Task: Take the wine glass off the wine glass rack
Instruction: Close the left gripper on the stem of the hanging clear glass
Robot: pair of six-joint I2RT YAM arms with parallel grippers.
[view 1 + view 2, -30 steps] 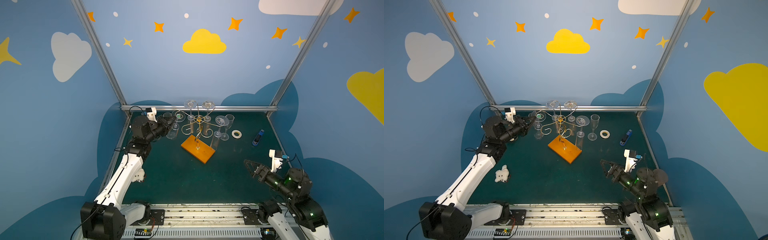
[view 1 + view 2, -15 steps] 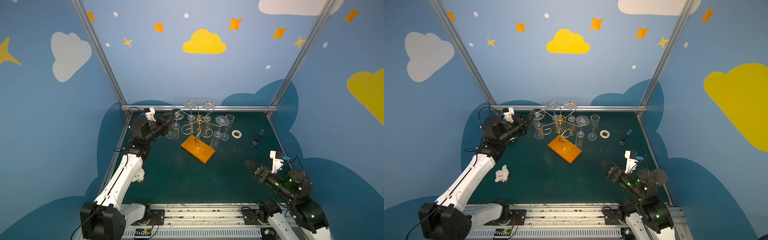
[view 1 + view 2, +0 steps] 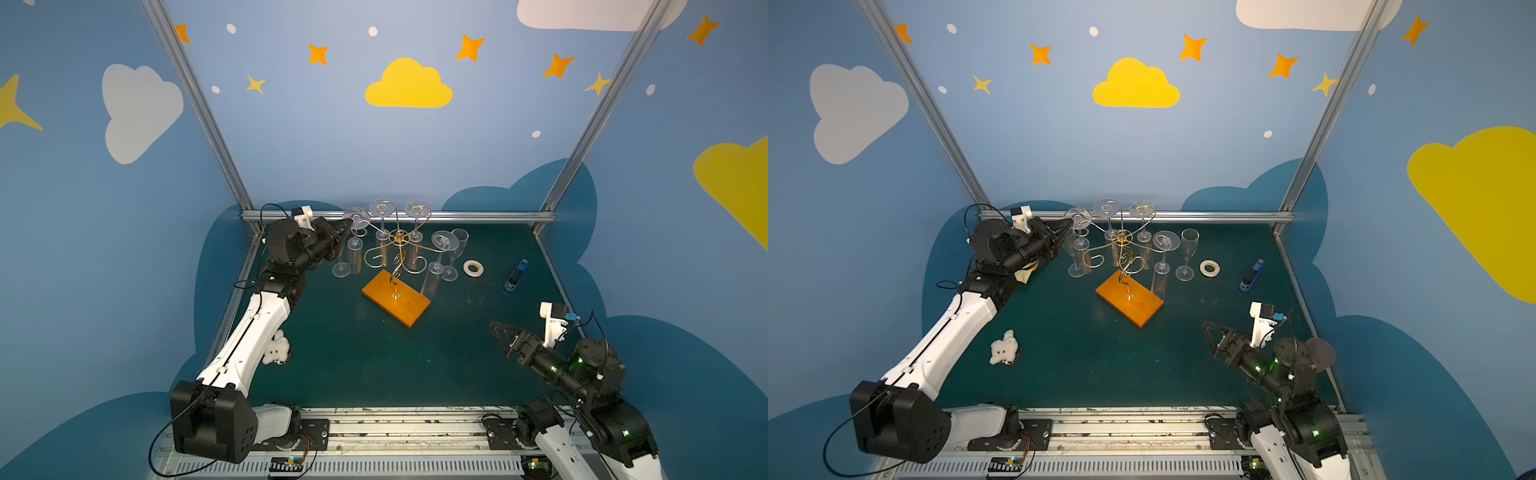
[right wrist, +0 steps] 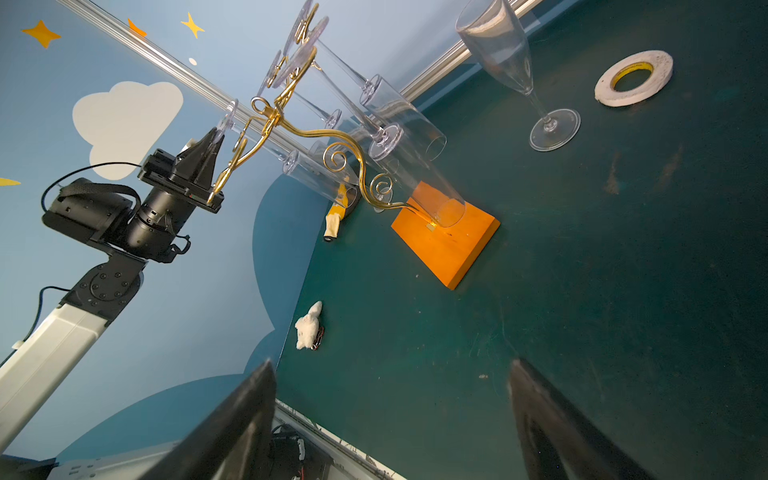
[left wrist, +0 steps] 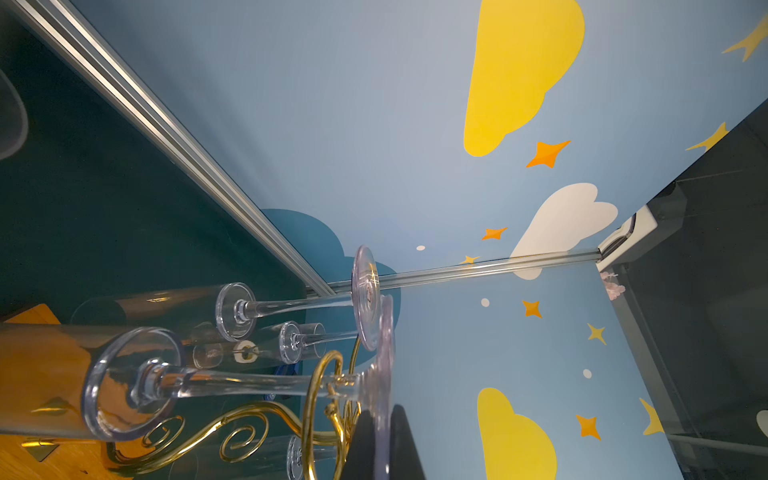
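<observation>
Glass first: we see the wine glass (image 3: 356, 217) hanging upside down from a left-hand arm of the rack (image 3: 399, 309), at the back of the table (image 3: 353, 365). Our left end effector (image 3: 347, 227) is pinched tight on its foot. Our right end effector (image 3: 498, 338) gapes wide, empty, above the table's near right.

Blue walls (image 3: 332, 145) painted with yellow and white clouds (image 3: 409, 85) and orange stars (image 3: 318, 54) enclose a dark teal worktop (image 3: 353, 365). Aluminium posts (image 3: 199, 108) rise at the back corners, joined by a horizontal rail (image 3: 478, 216). Light is even.
</observation>
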